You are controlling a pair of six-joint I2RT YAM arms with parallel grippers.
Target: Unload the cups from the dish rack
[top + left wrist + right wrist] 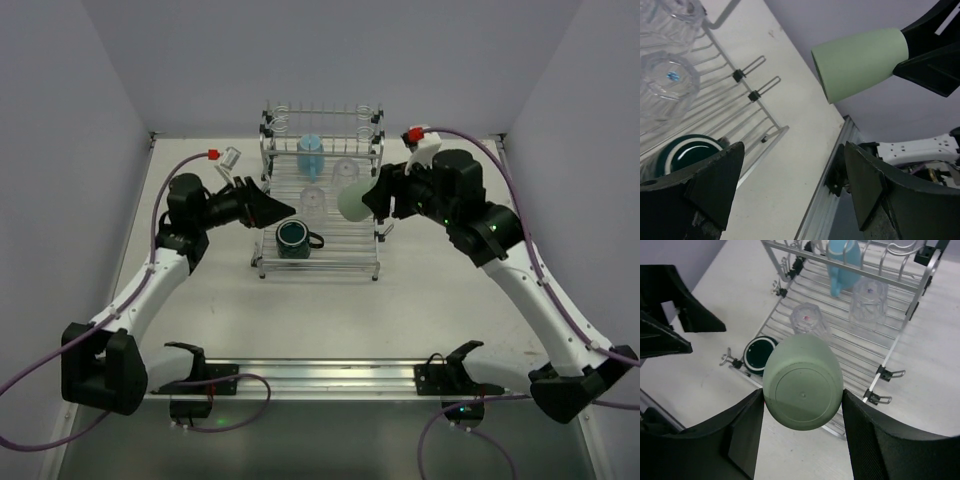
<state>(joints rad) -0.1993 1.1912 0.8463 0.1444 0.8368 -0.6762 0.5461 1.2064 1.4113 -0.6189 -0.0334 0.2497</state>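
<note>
The chrome dish rack (320,272) stands at the table's back middle. My right gripper (372,197) is shut on the pale green cup (353,200), held on its side above the rack's right part; its base faces the right wrist view (802,382). On the rack are the light blue cup (309,153), two clear tumblers (345,170) (313,198) and the dark teal mug (293,238). My left gripper (280,212) is open and empty, just left of and above the mug (690,150). The beige cup does not show.
A metal rail (320,375) runs along the table's near edge between the arm bases. White walls close in the table at the left, right and back. The rack's side clips (887,373) stick out on its right.
</note>
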